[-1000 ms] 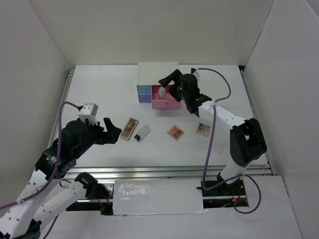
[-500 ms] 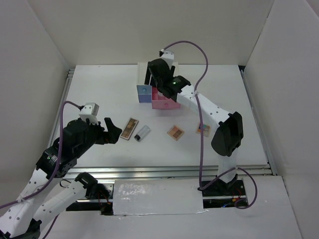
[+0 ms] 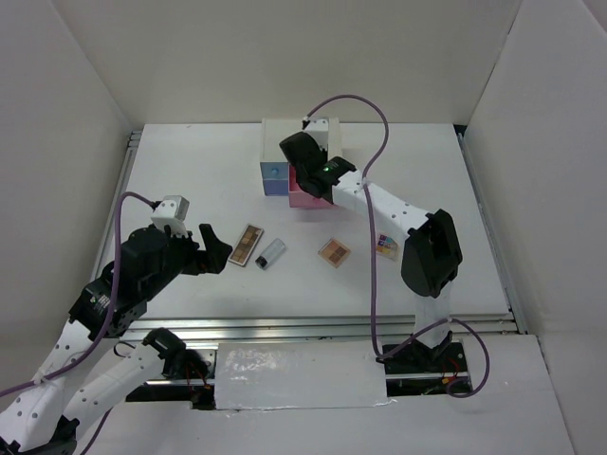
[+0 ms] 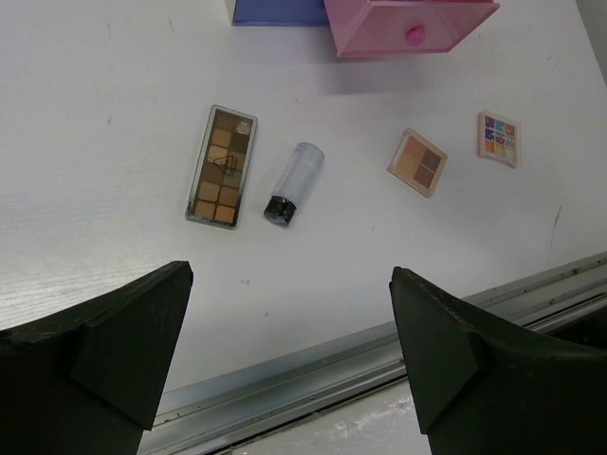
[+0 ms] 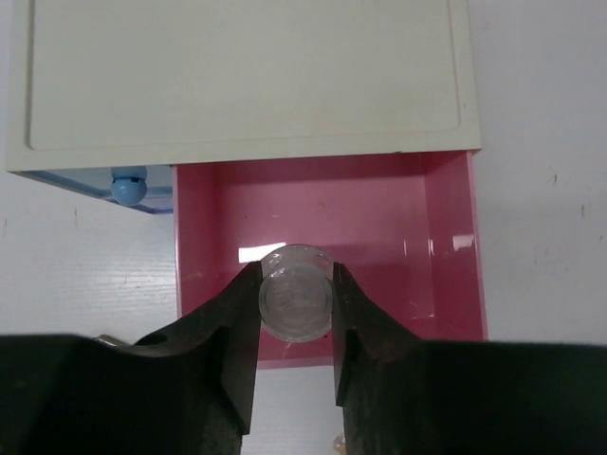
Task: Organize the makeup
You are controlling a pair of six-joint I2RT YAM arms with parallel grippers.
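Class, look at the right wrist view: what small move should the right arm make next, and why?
Probably shift the small clear round bottle a little in the open pink plastic drawer and let it go: the right gripper clasps it standing on the drawer's bare floor.

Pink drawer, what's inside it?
A clear bottle pinched by the right fingers; the drawer floor around it looks bare. The fingers cover the near edge.

Bright, even light; soft shadows; sharp.
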